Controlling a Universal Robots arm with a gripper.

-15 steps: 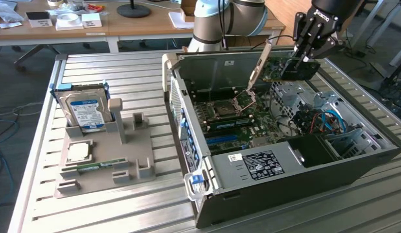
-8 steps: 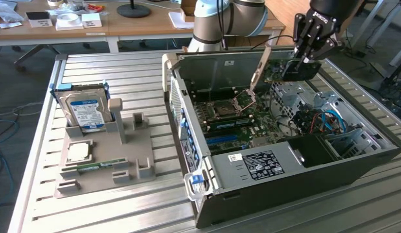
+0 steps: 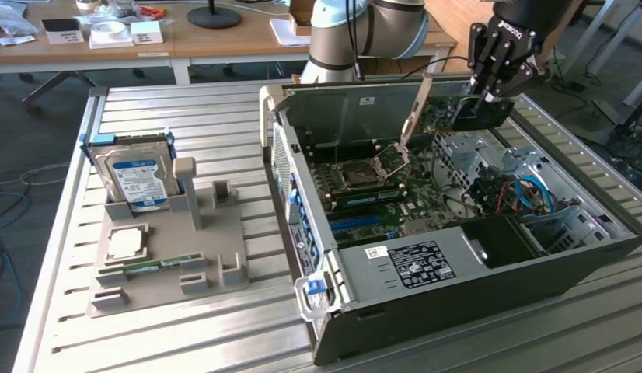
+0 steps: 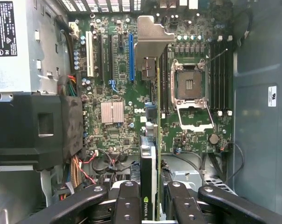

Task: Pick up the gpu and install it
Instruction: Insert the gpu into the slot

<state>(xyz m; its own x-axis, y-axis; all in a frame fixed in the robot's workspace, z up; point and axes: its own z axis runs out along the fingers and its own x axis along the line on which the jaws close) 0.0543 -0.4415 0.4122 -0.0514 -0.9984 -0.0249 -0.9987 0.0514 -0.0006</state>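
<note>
Claw point(image 3: 485, 99): we see it part-closed, pinching the gpu point(image 3: 479, 116) (edge-on, upright).
Gpu: aloft over the open case point(image 3: 456, 289), near the table's point(image 3: 176, 342) far edge.
Room: we see motherboard slots point(image 4: 131, 56) lying open beneath.

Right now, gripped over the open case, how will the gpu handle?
The gpu is probably stiff: its thin green board runs straight between the fingers. Likely fragile, being a partly bare circuit board. The black cooler on one face may weight it unevenly, so it could twist.
</note>
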